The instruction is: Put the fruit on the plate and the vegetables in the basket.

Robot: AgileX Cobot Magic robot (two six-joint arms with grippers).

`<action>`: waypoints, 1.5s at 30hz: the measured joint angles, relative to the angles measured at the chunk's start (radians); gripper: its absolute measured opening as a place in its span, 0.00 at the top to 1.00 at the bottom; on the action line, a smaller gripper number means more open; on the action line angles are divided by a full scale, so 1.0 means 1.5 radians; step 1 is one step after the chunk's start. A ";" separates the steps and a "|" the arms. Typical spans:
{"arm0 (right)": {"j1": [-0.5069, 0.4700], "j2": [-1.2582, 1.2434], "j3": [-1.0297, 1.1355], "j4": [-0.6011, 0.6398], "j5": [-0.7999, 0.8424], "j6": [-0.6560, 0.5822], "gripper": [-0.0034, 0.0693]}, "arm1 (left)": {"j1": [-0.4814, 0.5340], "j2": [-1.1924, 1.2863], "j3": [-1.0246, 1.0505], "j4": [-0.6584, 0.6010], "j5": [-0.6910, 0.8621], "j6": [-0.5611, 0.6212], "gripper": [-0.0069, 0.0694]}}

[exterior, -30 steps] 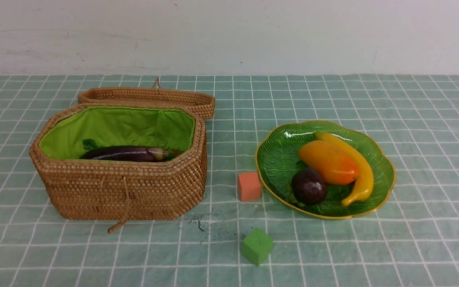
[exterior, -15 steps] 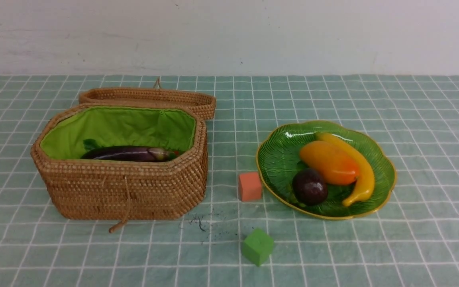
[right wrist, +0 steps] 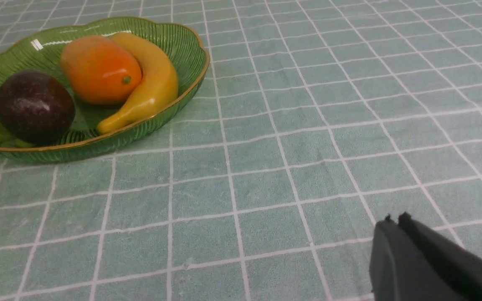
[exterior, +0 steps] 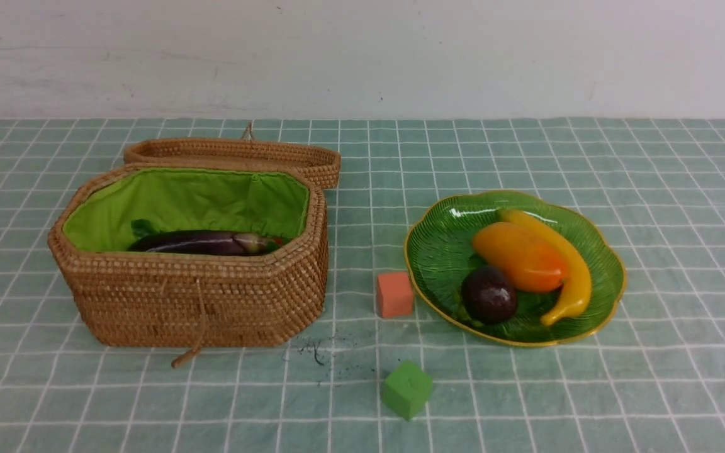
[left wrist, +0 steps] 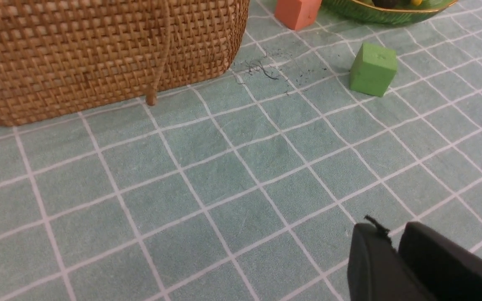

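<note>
The open wicker basket (exterior: 192, 296) stands left, with the long purple eggplant (exterior: 199, 242) lying inside on the green lining. A few green leaves and a speck of orange-red show beside the eggplant. The green plate (exterior: 438, 251) at right carries the mango (exterior: 520, 255), banana (exterior: 573, 270) and mangosteen (exterior: 488, 294). Neither arm shows in the front view. My left gripper (left wrist: 393, 234) is part open and empty, low over the cloth on the near side of the basket (left wrist: 98, 42). My right gripper (right wrist: 393, 219) is shut and empty, to the right of the plate (right wrist: 182, 42).
A salmon cube (exterior: 394, 294) sits against the plate's left edge. A green cube (exterior: 406, 389) lies nearer to me. The basket's lid (exterior: 236, 154) is folded back behind it. Its string loop (exterior: 196, 327) hangs down the front. Dark crumbs (exterior: 318, 352) mark the checked cloth.
</note>
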 joint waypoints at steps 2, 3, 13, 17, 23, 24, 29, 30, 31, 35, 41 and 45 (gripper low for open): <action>0.000 0.000 0.000 0.000 0.000 0.000 0.96 | 0.003 -0.001 0.000 0.041 -0.017 -0.001 0.79; 0.000 0.000 0.000 0.000 0.000 0.000 0.96 | 0.013 -0.005 0.000 0.050 -0.027 -0.004 0.80; 0.000 0.000 0.000 0.000 0.001 0.000 0.95 | 0.302 -0.124 0.018 -0.052 -0.118 0.024 0.93; 0.000 -0.001 0.000 0.000 0.001 0.000 0.95 | 0.361 -0.126 0.095 -0.128 -0.111 0.065 0.93; 0.000 -0.001 0.000 0.000 0.001 0.000 0.94 | 0.361 -0.126 0.117 -0.170 -0.049 0.068 0.93; 0.000 -0.001 0.000 0.000 0.001 0.000 0.94 | 0.361 -0.126 0.117 -0.172 -0.049 0.068 0.93; 0.000 -0.001 0.000 0.000 0.001 0.000 0.93 | 0.361 -0.126 0.117 -0.173 -0.049 0.068 0.93; 0.000 -0.001 0.000 0.000 0.001 0.000 0.92 | 0.361 -0.126 0.117 -0.173 -0.049 0.068 0.93; 0.000 -0.001 0.000 0.000 0.001 0.000 0.92 | 0.361 -0.126 0.117 -0.173 -0.049 0.068 0.93; 0.000 -0.001 0.000 0.000 0.001 0.000 0.92 | 0.361 -0.126 0.117 -0.174 -0.049 0.070 0.93; 0.000 -0.001 0.000 0.000 0.001 0.000 0.92 | 0.361 -0.126 0.117 -0.174 -0.049 0.070 0.93; 0.000 -0.001 0.000 0.000 0.001 0.000 0.91 | 0.361 -0.126 0.117 -0.174 -0.049 0.070 0.93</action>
